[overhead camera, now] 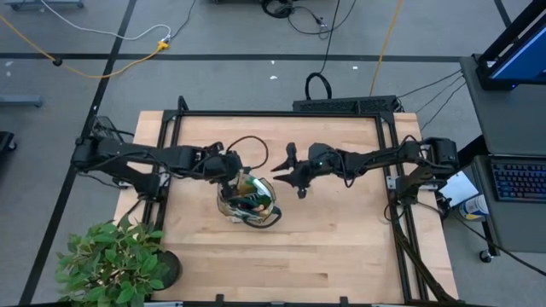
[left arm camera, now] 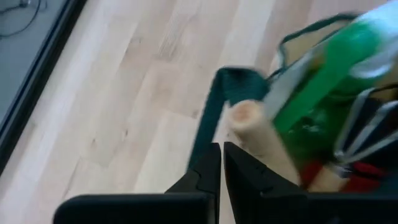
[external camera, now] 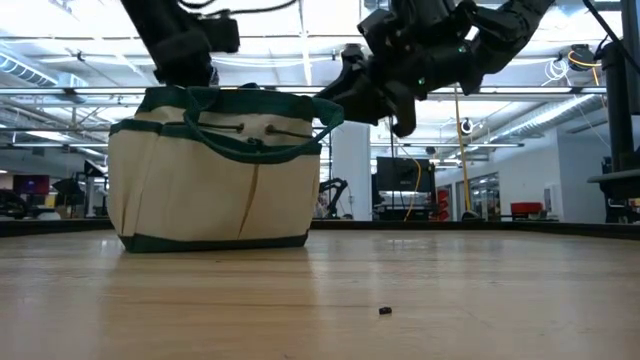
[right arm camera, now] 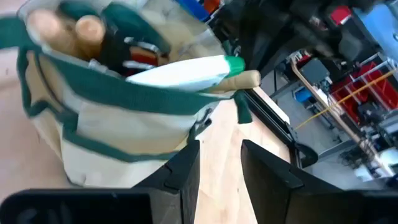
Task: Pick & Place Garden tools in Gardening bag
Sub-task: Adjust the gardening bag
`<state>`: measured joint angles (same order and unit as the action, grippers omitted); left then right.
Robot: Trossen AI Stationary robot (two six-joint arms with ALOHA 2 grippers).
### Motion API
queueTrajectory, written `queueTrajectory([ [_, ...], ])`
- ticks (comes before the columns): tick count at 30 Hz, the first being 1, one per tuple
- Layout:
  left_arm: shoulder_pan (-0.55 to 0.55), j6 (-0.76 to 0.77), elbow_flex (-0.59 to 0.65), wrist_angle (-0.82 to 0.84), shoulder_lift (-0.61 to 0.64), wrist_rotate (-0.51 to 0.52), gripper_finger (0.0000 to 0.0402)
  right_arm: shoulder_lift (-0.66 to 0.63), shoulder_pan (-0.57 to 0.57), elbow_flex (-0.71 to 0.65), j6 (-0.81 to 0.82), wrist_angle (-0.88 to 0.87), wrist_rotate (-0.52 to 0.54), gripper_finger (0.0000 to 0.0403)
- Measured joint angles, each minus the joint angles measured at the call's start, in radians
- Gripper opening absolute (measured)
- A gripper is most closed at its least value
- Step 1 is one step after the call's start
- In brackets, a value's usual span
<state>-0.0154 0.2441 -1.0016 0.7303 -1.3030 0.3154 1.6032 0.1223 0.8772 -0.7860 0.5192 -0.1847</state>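
Wooden table (overhead camera: 324, 239), bag (external camera: 215, 175) hiding tools (right arm camera: 180, 71)

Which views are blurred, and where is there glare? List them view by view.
Left wrist view: the green spray bottle and a wooden handle are smeared and soft. Right wrist view: the bag and its contents are blurred. Low view: the bag is fairly sharp against bright ceiling lights. High view: evenly lit, with a shiny glint inside the bag.

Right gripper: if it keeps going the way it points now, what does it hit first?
Probably the gardening bag: the open right gripper points at its beige side below the green rim, though depth is unclear.
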Motion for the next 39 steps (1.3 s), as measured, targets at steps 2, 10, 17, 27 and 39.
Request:
queueTrajectory([
  [2,0.021,-0.020,0.000,-0.003,-0.025,-0.013,0.0026,0.000,0.006,0.000,0.042,0.015,-0.003,0.0112],
  [10,0.032,-0.133,0.000,-0.082,-0.076,-0.149,0.0026,0.006,0.023,0.000,0.064,0.014,-0.002,0.0112],
  [17,0.013,-0.140,0.000,-0.096,-0.035,-0.150,0.0026,0.006,0.022,0.000,0.067,0.016,-0.003,0.0112],
  [27,-0.006,-0.159,-0.001,-0.094,-0.023,-0.155,0.0026,0.006,0.022,0.000,0.062,0.037,-0.003,0.0112],
  [39,-0.054,-0.160,0.000,-0.098,0.039,-0.117,0.0026,0.006,0.042,0.000,0.043,0.046,-0.003,0.0112],
])
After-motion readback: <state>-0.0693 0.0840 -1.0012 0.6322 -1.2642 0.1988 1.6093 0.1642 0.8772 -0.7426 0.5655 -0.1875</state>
